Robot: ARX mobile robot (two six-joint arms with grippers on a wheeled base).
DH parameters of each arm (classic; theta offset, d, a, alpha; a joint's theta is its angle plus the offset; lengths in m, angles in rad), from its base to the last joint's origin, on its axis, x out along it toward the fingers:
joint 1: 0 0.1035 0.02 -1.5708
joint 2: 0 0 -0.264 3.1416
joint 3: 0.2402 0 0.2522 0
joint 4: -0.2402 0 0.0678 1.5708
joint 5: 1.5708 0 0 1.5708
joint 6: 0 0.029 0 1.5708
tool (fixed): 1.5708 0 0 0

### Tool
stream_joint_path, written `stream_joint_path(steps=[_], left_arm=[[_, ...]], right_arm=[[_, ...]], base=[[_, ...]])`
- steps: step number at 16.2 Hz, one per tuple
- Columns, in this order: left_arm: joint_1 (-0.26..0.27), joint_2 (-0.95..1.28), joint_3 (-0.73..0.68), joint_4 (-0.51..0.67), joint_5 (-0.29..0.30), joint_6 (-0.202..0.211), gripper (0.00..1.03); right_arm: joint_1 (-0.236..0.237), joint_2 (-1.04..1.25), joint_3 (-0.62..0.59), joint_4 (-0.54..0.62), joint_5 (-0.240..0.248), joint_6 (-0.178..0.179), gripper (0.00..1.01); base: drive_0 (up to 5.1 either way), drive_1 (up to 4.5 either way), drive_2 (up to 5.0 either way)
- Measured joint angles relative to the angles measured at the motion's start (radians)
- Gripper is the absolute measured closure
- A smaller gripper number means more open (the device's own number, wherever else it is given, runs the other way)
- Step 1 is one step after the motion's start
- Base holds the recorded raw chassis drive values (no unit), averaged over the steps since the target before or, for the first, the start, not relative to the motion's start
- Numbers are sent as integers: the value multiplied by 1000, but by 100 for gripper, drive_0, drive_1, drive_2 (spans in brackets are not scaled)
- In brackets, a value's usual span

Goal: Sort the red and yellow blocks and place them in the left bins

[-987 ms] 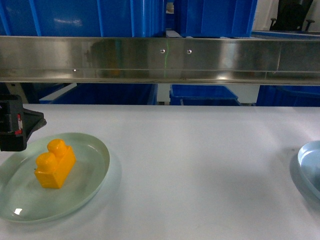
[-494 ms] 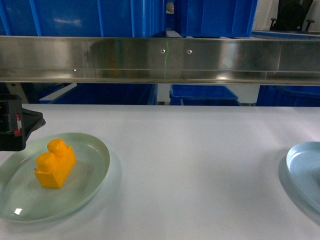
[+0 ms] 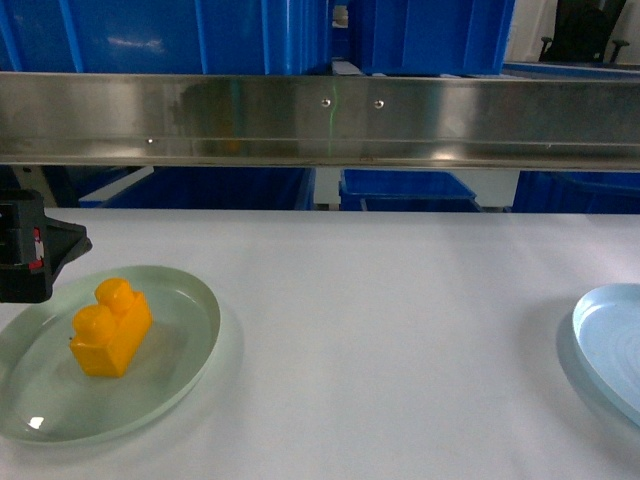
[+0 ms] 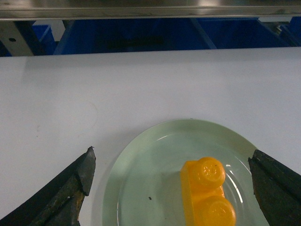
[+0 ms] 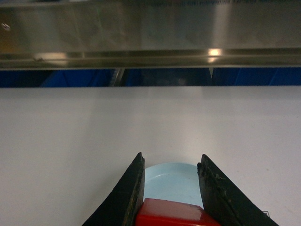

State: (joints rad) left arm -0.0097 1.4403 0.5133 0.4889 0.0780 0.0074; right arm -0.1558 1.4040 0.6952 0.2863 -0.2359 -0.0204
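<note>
Your left claw [image 4: 171, 188] is spread wide and holds nothing. In its wrist view the two dark fingers [image 4: 70, 188] stand far apart at the lower corners of the picture, and the yellow-orange block [image 4: 207, 193] lies between them, with neither finger touching it. In the head view you see only a black part of that arm at the left edge, just beside the far left rim of the pale green plate [image 3: 190, 330].

The block lies on that plate, a little beyond the plate's middle, studs up, its long side slanting away from you. The plate sits at the near left corner of the white worktop [image 3: 400, 330].

Your right claw [image 5: 170, 181] is closed on a red block [image 5: 171, 214]. The wrist view shows the two fingers pressed against its sides, with only the block's top edge showing at the bottom of the picture. Beyond the fingertips you see part of a light blue plate [image 5: 171, 181] on the worktop. In the head view that plate sits at the near right edge, cut off by the frame, and the right claw itself is out of sight there.

Past the far edge of the worktop runs a steel rail [image 3: 320, 120], and above and behind it stand the deep blue bins [image 3: 160, 35].
</note>
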Motion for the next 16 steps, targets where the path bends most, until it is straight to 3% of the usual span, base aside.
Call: stream_joint_path(steps=[4,7,12,13,16], left_arm=[[0,0,0,0,0,0,5],[-6,0,2,5,-2,1,5],[-113,56,124,-78,-8,0,5],[-152,122,142,-150,-41,1,5],[-150,198,150,-196,-126,5,5]], right_arm=[[43,-282,-95,-95,-25,40,73],[80,-248,-150,-68,-14,46,73],[60,-209,-175,-42,-10,46,73],[49,-195,-175,-31,-13,46,73],[30,-182,-175,-24,-23,45,73]], base=[[0,0,0],[0,0,0],[0,0,0],[0,0,0],[0,0,0]])
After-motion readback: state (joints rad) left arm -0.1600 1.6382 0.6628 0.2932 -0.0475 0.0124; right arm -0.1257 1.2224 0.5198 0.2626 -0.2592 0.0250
